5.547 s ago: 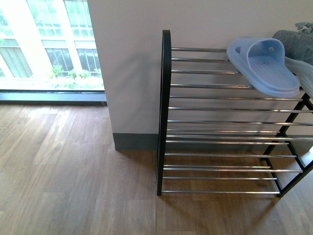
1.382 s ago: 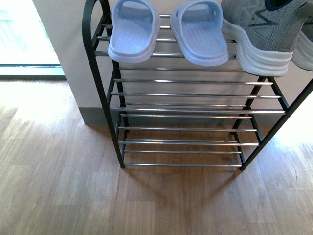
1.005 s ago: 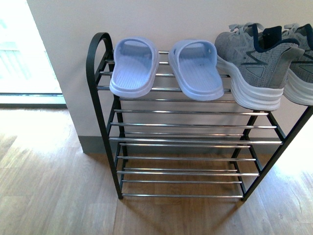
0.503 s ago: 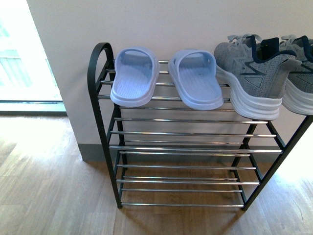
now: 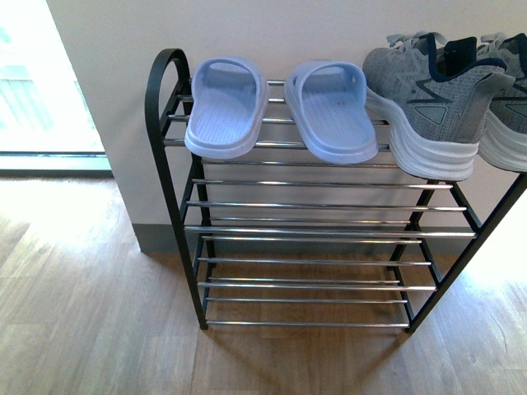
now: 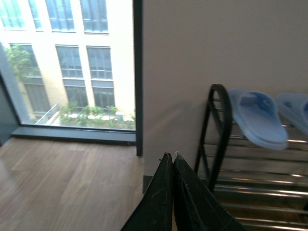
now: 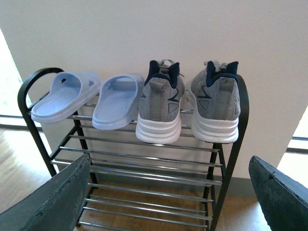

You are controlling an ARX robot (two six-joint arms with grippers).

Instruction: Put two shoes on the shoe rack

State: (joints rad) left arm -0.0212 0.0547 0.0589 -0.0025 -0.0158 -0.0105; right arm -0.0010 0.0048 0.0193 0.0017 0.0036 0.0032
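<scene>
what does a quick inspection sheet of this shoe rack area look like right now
surface: wooden floor, bare where visible
job's things: two grey sneakers side by side on the top tier of the shoe rack, heels facing out in the right wrist view
clutter: two light blue slippers on the same tier, beside the sneakers; lower tiers hold nothing
grippers: left claw shut and empty; right claw open wide and empty, facing the rack
cables: nothing seen
surroundings: white wall behind the rack, window to one side
</scene>
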